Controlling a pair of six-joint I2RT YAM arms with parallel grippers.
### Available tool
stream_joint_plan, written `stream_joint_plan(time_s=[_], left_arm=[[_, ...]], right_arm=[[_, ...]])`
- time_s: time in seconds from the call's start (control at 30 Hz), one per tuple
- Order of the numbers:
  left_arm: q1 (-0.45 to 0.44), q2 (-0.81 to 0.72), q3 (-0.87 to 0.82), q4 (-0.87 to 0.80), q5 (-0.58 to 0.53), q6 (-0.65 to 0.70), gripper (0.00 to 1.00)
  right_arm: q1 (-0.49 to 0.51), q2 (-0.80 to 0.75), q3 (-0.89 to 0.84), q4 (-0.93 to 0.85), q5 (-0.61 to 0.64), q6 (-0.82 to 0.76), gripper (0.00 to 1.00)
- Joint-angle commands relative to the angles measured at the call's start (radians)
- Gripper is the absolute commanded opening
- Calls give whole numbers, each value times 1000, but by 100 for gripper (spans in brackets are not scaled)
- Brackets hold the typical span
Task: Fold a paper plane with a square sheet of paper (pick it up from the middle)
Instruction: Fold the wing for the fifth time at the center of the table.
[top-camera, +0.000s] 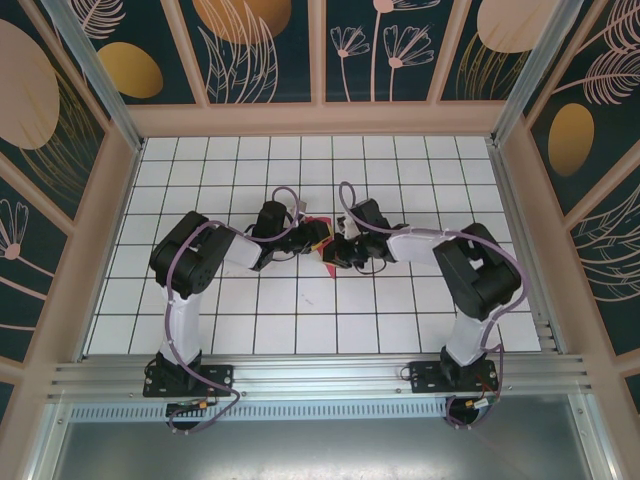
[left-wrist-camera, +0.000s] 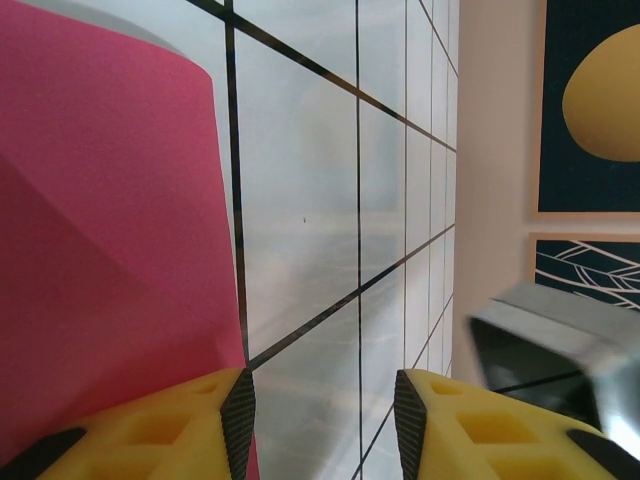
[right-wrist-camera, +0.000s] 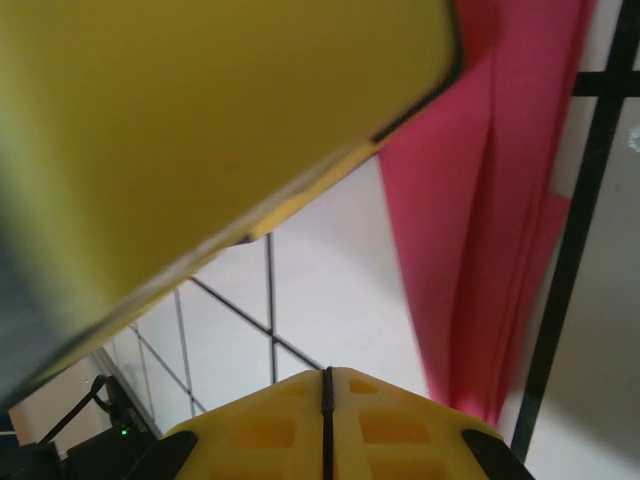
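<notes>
The square sheet of paper (left-wrist-camera: 100, 220), already doubled into several pink layers, is lying on the tiled table (left-wrist-camera: 310, 230) just outside one finger of the left pincer (left-wrist-camera: 325, 415), not in its gap. That pincer is standing wide with nothing between its pads, probably so it can take a fresh hold on an edge. The right pincer (right-wrist-camera: 325, 385) is pressing its fingers fully together on nothing, the folded layers running just beside its tip, likely readying to flatten a crease

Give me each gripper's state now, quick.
Left gripper: open, paper beside it, not gripped.
Right gripper: closed, nothing seen in it.
</notes>
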Motion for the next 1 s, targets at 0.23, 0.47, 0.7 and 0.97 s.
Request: stream_joint_plan(time_s=[0.23, 0.47, 0.7, 0.97], left_arm=[[6, -16, 58, -128, -36, 106, 45], [24, 20, 141, -195, -52, 183, 45], [51, 40, 146, -177, -48, 223, 45], [52, 71, 144, -142, -31, 244, 45]], right_arm=[[-31, 83, -81, -59, 66, -35, 4], [-42, 77, -153, -51, 42, -65, 0], [-41, 69, -172, -53, 36, -78, 0], [-40, 68, -160, -59, 30, -79, 0]])
